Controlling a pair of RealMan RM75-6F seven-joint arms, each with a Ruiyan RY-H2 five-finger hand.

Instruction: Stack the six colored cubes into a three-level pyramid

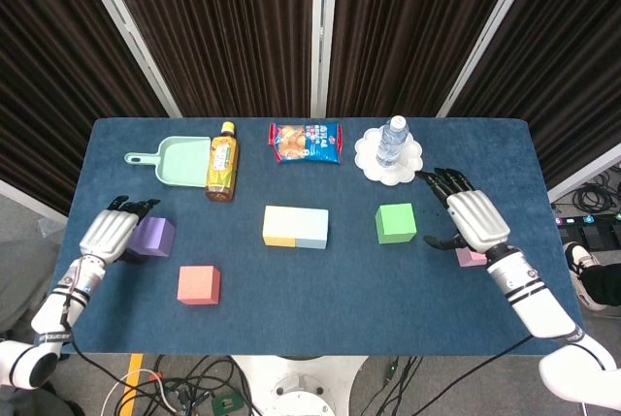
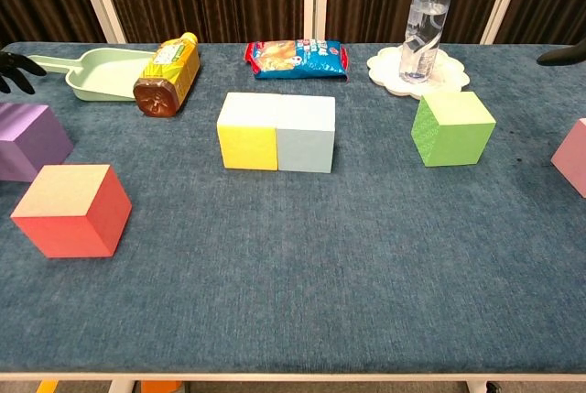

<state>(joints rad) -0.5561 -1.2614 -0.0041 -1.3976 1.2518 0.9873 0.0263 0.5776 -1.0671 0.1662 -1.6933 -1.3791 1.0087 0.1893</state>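
Observation:
Six cubes lie on the blue table. A yellow cube [image 1: 279, 226] and a light blue cube [image 1: 311, 228] touch side by side at the centre. The green cube [image 1: 396, 223] sits to their right, the red cube [image 1: 199, 284] at front left. The purple cube [image 1: 155, 237] is at the left, with my left hand [image 1: 109, 234] against its left side, fingers apart and holding nothing. My right hand [image 1: 475, 220] hovers with fingers spread over the pink cube [image 1: 472, 258], partly hiding it. The chest view shows the purple cube [image 2: 27, 141], the pink cube [image 2: 572, 157] and only dark fingertips [image 2: 14, 68].
Along the back stand a green dustpan [image 1: 178, 159], a tea bottle [image 1: 222, 161], a snack bag [image 1: 306, 142] and a water bottle [image 1: 392, 141] on a white plate [image 1: 412, 159]. Dark curtains hang behind the table.

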